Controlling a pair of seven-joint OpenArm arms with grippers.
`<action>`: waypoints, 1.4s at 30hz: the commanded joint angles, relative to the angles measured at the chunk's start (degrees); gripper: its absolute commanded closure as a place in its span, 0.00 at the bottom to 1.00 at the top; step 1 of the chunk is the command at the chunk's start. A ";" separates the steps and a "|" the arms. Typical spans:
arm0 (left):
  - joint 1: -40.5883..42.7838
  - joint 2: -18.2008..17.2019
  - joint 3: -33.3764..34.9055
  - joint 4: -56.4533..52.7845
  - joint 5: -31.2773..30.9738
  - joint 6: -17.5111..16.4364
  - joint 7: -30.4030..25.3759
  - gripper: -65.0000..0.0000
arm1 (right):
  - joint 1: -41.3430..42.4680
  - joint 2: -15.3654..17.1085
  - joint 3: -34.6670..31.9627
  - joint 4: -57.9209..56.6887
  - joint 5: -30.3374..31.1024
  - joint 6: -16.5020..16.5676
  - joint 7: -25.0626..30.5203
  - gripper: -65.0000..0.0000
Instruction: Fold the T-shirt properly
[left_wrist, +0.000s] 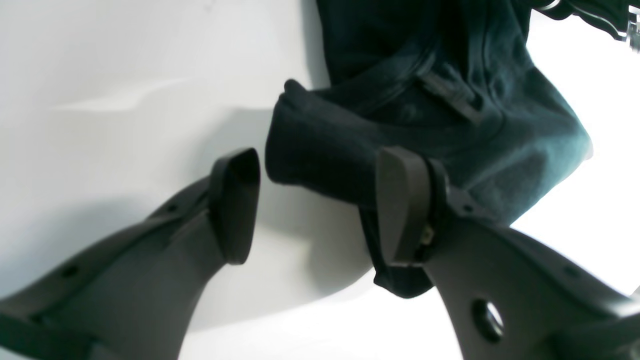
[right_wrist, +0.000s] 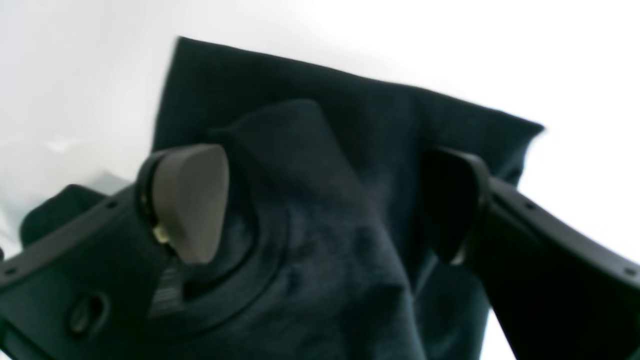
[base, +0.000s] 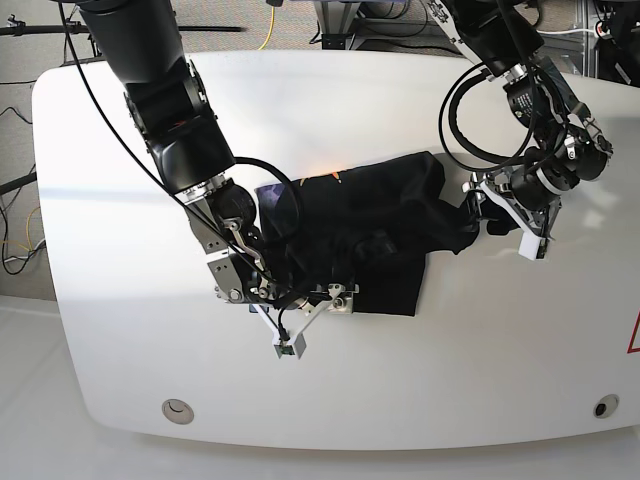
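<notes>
On the white table (base: 120, 200), near its middle, the T-shirt (base: 370, 215) lies bunched and wrinkled, a dark heap with a fleck of orange (base: 333, 178) at its far edge. My two arms reach in from opposite ends of it.

My left gripper (left_wrist: 320, 205) sits at one end of the cloth with its jaws about half open. A rolled fold of the shirt (left_wrist: 320, 160) pokes into the gap between my fingers, close to one pad (left_wrist: 400, 200), while the other pad (left_wrist: 237, 205) stands clear over bare table. Nothing is pinched.

My right gripper (right_wrist: 325, 205) hangs over the shirt's other end, jaws wide apart. A raised hump of fabric (right_wrist: 310, 165) lies between the pads; I cannot tell whether either pad touches it. The shirt's straight edge (right_wrist: 350, 75) shows beyond my fingers against the white surface.
</notes>
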 joint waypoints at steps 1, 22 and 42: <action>-0.60 -0.51 -0.06 0.76 -1.42 -0.08 -1.36 0.47 | 1.90 -0.22 0.30 0.94 0.32 0.50 0.98 0.11; -4.30 -5.52 -3.84 -14.80 -1.59 -0.08 -3.03 0.47 | 1.64 -0.05 0.21 0.94 0.32 0.50 0.89 0.11; -6.41 -5.08 -0.06 -15.94 -6.69 -0.08 -2.77 0.47 | 1.73 -0.13 -1.90 0.94 0.41 0.50 0.81 0.11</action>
